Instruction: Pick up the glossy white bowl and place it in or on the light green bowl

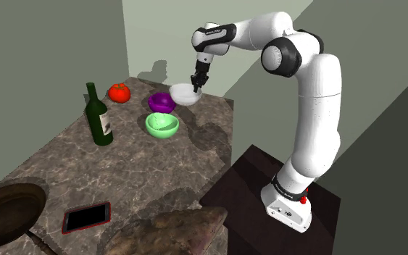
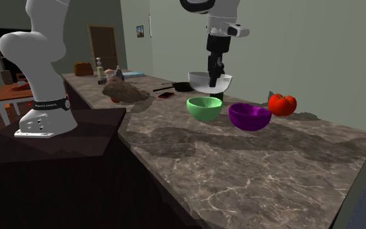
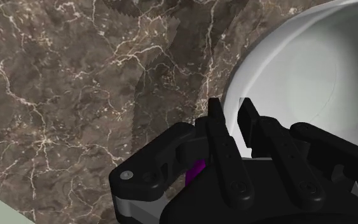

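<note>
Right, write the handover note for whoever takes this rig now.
Gripper: shut on the rim of the white bowl, one finger inside and one outside.
White bowl: appears lifted off the counter, close to the purple bowl.
Light green bowl: upright and empty on the counter, beside the purple bowl.
Done: grasp and, it seems, lift.
Left: carry the white bowl over the light green bowl, lower it in, open the gripper.

Occluded, cropped items
Wrist view: white bowl (image 3: 298,70) cropped; purple bowl (image 3: 197,169) mostly behind tool (image 3: 231,105). Shoulder view: dark dish (image 1: 10,210) cropped, lower left.
</note>
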